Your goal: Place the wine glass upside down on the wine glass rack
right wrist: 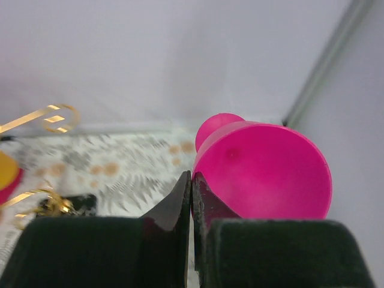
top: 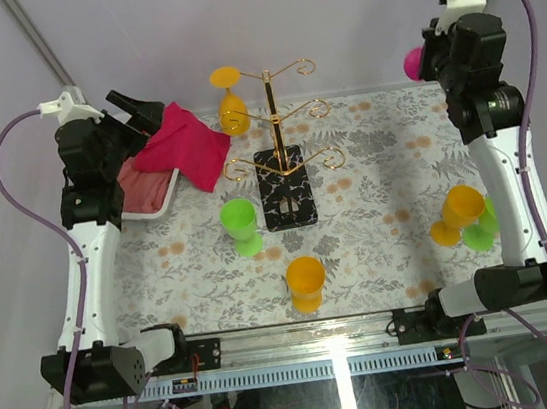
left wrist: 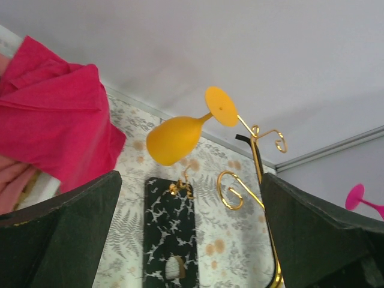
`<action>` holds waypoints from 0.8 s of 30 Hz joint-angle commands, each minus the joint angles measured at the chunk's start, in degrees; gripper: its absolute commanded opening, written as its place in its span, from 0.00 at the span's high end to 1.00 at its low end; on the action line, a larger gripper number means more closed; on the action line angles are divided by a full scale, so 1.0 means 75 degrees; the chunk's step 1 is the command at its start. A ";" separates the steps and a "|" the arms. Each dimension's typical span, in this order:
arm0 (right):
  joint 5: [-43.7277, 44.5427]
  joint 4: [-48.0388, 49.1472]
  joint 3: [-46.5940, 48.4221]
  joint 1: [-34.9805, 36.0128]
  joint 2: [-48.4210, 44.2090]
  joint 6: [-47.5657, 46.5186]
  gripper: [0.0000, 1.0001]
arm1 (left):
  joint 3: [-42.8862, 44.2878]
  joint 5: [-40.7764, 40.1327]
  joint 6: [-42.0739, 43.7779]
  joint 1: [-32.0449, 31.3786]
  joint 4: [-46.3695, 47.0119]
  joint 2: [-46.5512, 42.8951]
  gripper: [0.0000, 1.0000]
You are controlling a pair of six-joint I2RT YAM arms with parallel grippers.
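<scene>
The gold wire wine glass rack [top: 274,129] stands mid-table on its black patterned base [top: 285,191]; it also shows in the left wrist view [left wrist: 259,168] and its curls show in the right wrist view [right wrist: 57,117]. An orange wine glass [top: 232,114] hangs upside down from an upper left arm [left wrist: 174,139]. My right gripper [top: 428,58] is raised at the far right, shut on the bowl rim of a pink wine glass [right wrist: 264,171], also seen small in the left wrist view [left wrist: 360,199]. My left gripper [top: 135,112] is open and empty, raised left of the rack [left wrist: 189,240].
A pink cloth [top: 182,146] lies over a white tray [top: 146,191] at the left. A green glass [top: 240,224] and an orange glass [top: 306,281] stand in front of the rack. An orange glass [top: 461,212] and a green one [top: 484,229] stand at the right.
</scene>
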 commanded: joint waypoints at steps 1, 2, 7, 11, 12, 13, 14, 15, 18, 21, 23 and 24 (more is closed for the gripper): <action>-0.0495 0.1711 0.0623 0.1194 0.0024 -0.0501 1.00 | 0.0202 0.0446 -0.1125 0.0097 0.0066 0.0043 0.00; -0.0282 0.1914 0.0721 0.1593 0.0104 -0.0810 1.00 | 0.0206 0.0467 -0.1311 0.0086 0.0140 0.0037 0.00; 0.0109 0.3366 0.0575 0.3070 0.0365 -0.1484 1.00 | 0.0185 0.0444 -0.2102 0.0097 0.0432 -0.0122 0.00; 0.0043 0.4911 -0.0124 0.4031 0.0496 -0.2230 1.00 | -0.0383 0.0637 -0.3259 0.0097 0.1386 -0.0570 0.00; 0.0061 0.5186 -0.0202 0.4230 0.0576 -0.2379 1.00 | -0.0495 0.0632 -0.3562 0.0091 0.1524 -0.0656 0.00; 0.0086 0.5405 -0.0238 0.4402 0.0685 -0.2499 1.00 | -0.0546 0.0635 -0.3838 0.0097 0.1603 -0.0710 0.00; 0.0098 0.5572 -0.0289 0.4575 0.0783 -0.2656 1.00 | -0.0530 0.0631 -0.3978 0.0094 0.1610 -0.0751 0.00; 0.0141 0.5787 -0.0376 0.4758 0.0870 -0.2847 1.00 | -0.0508 0.0588 -0.4102 0.0088 0.1568 -0.0784 0.00; 0.0171 0.6913 -0.0880 0.5437 0.1012 -0.3482 1.00 | -0.0462 0.0441 -0.4513 0.0097 0.1395 -0.0893 0.01; 0.0154 0.7410 -0.1111 0.5839 0.1224 -0.3753 1.00 | -0.0529 0.0264 -0.5017 0.0086 0.1392 -0.1009 0.00; 0.0130 0.7508 -0.1108 0.6025 0.1347 -0.3770 1.00 | -0.0591 0.0246 -0.5356 0.0097 0.1444 -0.1051 0.01; 0.0114 0.7647 -0.1171 0.6126 0.1381 -0.3795 1.00 | -0.0624 0.0269 -0.5496 0.0094 0.1529 -0.1043 0.01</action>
